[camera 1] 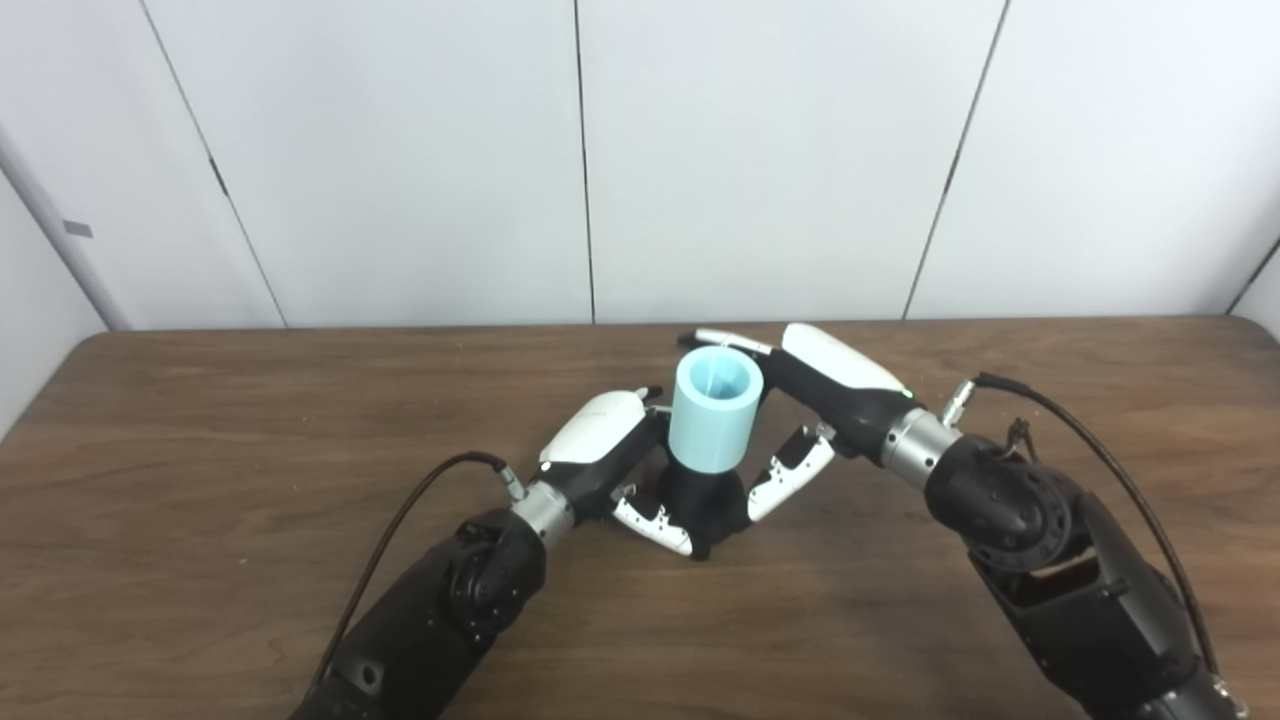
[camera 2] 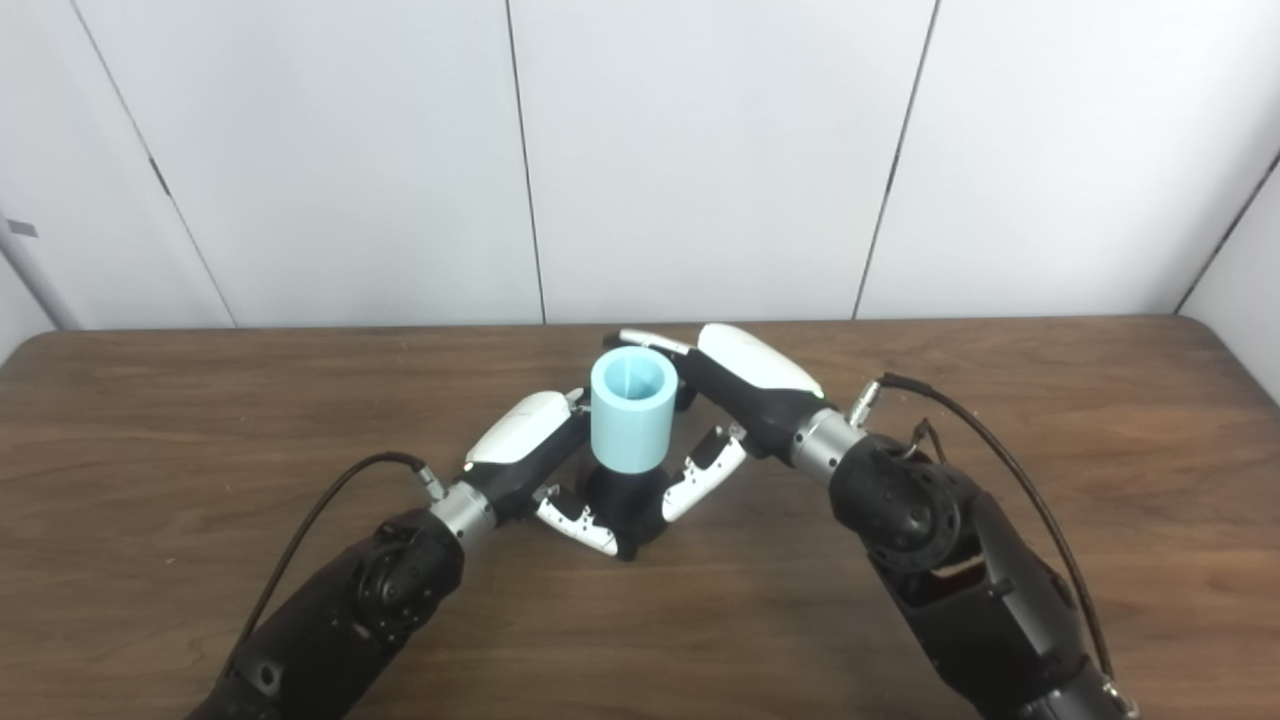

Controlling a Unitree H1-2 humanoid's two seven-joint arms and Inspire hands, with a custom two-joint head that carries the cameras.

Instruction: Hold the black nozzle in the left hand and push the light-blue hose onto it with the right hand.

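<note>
left eye view shows the left hand (camera 1: 600, 450) clamped on the black nozzle (camera 1: 700, 505) while the right hand (camera 1: 825, 395) lets go of the light-blue hose (camera 1: 712, 410), apparently partly seated, so next comes a straight downward push.

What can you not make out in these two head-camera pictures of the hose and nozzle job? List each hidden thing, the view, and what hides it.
- Top of the black nozzle, both views: covered by the light-blue hose, so how far it is pushed on cannot be told.
- Right hand fingers behind the hose, both views: hidden by the hose.
- Left hand grip on the nozzle, both views: fingers partly hidden behind nozzle and hose.
- Both arms' upper parts: cut off by the bottom edge.
</note>
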